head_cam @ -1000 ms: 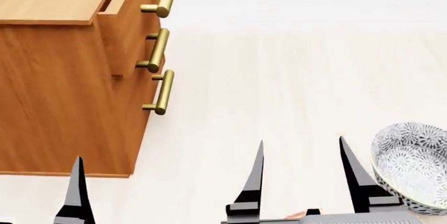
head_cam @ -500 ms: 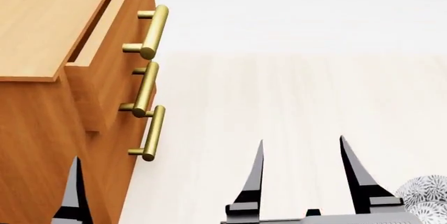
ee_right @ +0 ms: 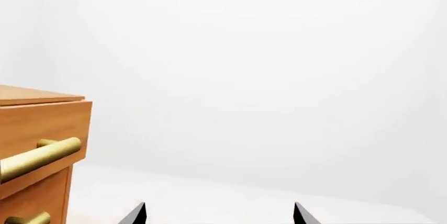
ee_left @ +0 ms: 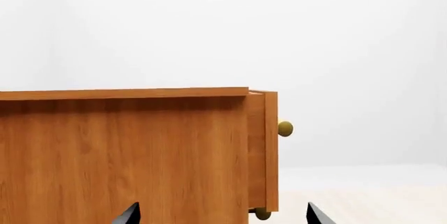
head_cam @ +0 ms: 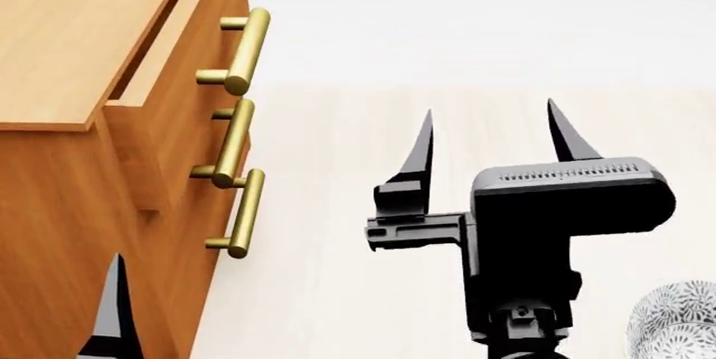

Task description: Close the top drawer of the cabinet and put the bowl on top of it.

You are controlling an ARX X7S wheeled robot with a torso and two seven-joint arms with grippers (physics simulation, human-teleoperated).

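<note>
Left gripper (head_cam: 112,309): only one fingertip shows in head view, low beside the cabinet (head_cam: 67,208) side. Left wrist view shows two tips spread with nothing between, so jaws apart, empty.

Top drawer (head_cam: 184,65): pulled out from under the cabinet top, gap visible along its upper edge; not yet closed. Its brass handle (head_cam: 241,50) sits up and to the left of the right gripper (head_cam: 492,145), well apart.

Right gripper: raised, jaws spread, empty, fingers pointing away from the robot.

Bowl (head_cam: 677,325): on the table, below and right of the right gripper, partly cut off by the frame edge.

Risks (judgement):
- Pushing on one handle end could skew the drawer and jam it.
- A spread finger could snag the handle bar.
- The bowl is nearly out of sight; reaching blind could knock it away.
</note>
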